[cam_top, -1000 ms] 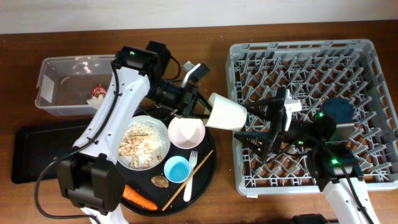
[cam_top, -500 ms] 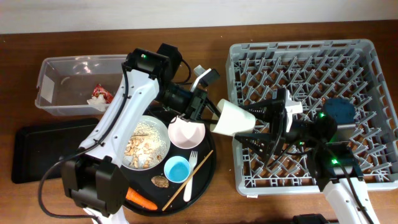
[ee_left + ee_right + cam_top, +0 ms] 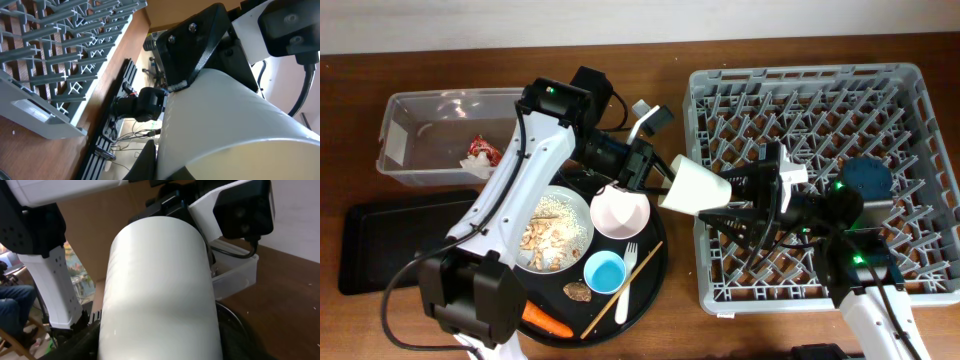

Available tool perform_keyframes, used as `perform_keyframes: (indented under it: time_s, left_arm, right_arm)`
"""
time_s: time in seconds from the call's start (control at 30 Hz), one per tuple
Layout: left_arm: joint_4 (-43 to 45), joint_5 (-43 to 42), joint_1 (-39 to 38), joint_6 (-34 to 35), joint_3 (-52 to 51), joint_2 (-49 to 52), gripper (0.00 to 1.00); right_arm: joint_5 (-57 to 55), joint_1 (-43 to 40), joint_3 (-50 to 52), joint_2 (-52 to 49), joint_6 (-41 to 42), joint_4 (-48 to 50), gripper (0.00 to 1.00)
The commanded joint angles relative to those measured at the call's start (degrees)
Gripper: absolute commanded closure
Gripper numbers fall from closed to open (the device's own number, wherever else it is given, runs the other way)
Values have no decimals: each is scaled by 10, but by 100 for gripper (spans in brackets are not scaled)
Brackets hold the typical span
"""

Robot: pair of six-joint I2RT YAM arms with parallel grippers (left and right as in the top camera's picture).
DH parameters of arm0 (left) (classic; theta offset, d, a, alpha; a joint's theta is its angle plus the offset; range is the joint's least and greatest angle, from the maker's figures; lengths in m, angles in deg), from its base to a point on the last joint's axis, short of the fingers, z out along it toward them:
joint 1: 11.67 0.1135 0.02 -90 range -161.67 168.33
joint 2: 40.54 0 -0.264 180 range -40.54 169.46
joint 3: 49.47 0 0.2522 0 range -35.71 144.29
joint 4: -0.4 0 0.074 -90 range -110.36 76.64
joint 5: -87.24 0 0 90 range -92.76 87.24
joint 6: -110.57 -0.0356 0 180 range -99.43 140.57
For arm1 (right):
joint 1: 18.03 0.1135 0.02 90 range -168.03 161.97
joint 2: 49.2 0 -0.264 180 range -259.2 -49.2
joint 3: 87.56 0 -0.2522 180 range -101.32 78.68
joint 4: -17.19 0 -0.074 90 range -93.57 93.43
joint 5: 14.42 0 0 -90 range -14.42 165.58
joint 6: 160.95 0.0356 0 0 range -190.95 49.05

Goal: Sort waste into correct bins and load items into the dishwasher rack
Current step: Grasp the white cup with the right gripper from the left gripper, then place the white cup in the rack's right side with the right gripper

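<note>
My left gripper (image 3: pixel 658 180) is shut on the small white cup (image 3: pixel 696 187) and holds it on its side in the air between the round black tray and the dishwasher rack (image 3: pixel 880 90). The cup fills the left wrist view (image 3: pixel 230 125) and the right wrist view (image 3: pixel 160 295). My right gripper (image 3: pixel 738 197) is open, with its fingers spread around the cup's far end. The plate (image 3: pixel 552 232) with rice and scraps, the pink bowl (image 3: pixel 620 212), the light-blue cup (image 3: pixel 604 271), the white fork (image 3: pixel 626 282), the brown lump (image 3: pixel 578 292) and the carrot (image 3: pixel 545 321) are at the tray.
The clear tub (image 3: pixel 410 105) at the back left holds a red wrapper (image 3: pixel 478 150). The flat black tray (image 3: pixel 380 245) lies in front of it. A wooden stick (image 3: pixel 638 270) lies on the round black tray (image 3: pixel 655 262).
My left gripper has carried the white cup to the right, toward the rack and in between the right gripper's spread fingers. The right arm has stayed almost still.
</note>
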Motion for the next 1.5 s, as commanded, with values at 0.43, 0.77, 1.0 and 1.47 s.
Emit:
perform_keyframes:
  time_s: [0.43,0.77,1.0,1.47]
  left_arm:
    - [0,239,66,-11,9,-13,84]
    - [-8,335,203,-7,9,-13,84]
    - [-8,342,203,-7,9,-13,83]
    - [-10,352,203,-7,9,-13,84]
  right_arm:
    - [-43,-3,-8,2,3,-25,50]
    - [-351,-3,-9,2,36,-137,72]
    - [-667,-3,-155,2,-2,-401,78]
    - [-895,-253,-255,-68,-15,-639,87]
